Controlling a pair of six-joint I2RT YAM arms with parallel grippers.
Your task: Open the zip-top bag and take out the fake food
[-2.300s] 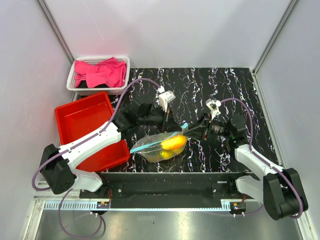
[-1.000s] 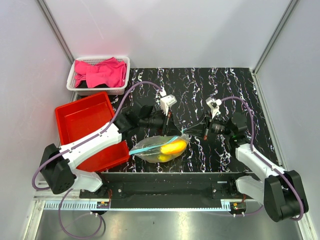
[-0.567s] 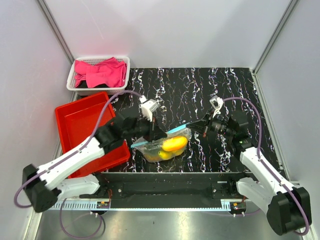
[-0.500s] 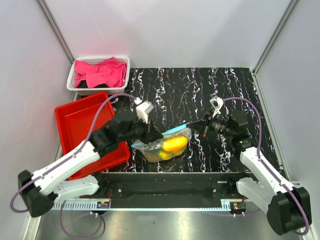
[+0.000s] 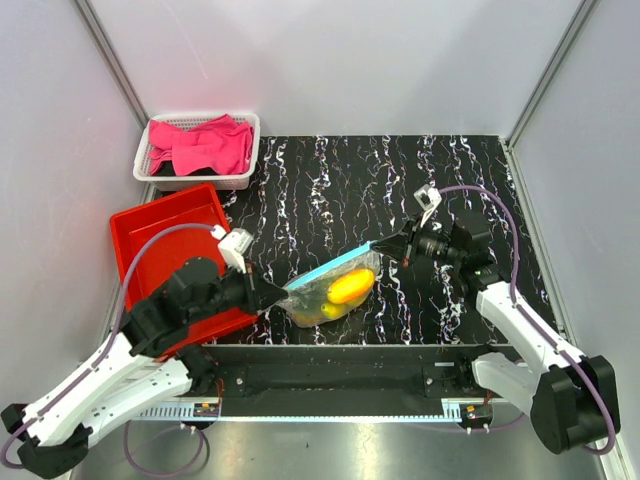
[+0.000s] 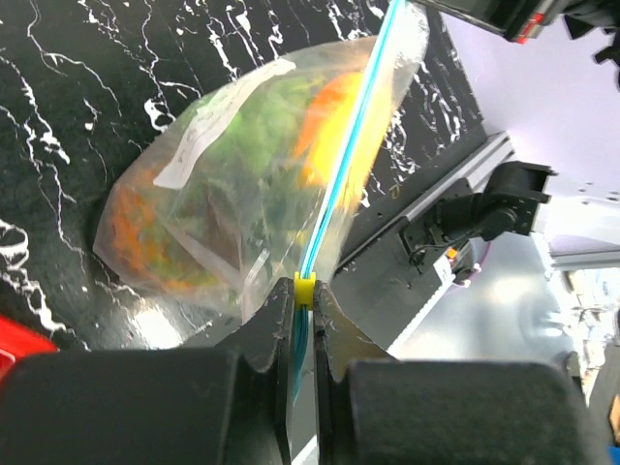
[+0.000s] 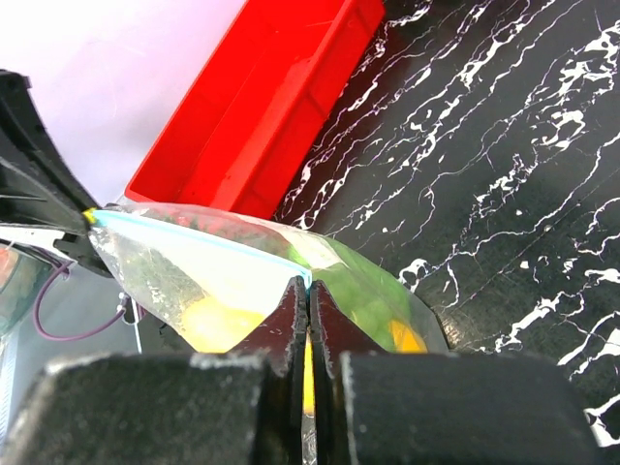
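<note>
A black marble-patterned table top point(image 5: 330, 170) is forming the work surface, with white veins running across it. Plain pale grey panels are enclosing it: a back wall point(image 5: 330, 60), a left wall point(image 5: 50, 150) and a right wall point(image 5: 590, 150). An aluminium left corner post point(image 5: 110, 55) and right corner post point(image 5: 550, 70) are slanting up where the panels meet. A red bin point(image 5: 166, 199) is sitting at the table's left edge. A white slatted basket point(image 5: 195, 180) holding pink cloth point(image 5: 200, 145) is standing just behind it. Even, diffuse light is falling across the enclosure. A brushed metal shelf point(image 5: 340, 450) is lying along the near side.

Clear bag point(image 5: 318, 296) with a light blue zip strip point(image 5: 335, 266); orange, yellow and green toy food point(image 5: 347, 287) inside. Black counter point(image 5: 350, 180) veined white. Red tray point(image 5: 160, 240). White basket point(image 5: 247, 152), pink cloth point(image 5: 200, 145).
</note>
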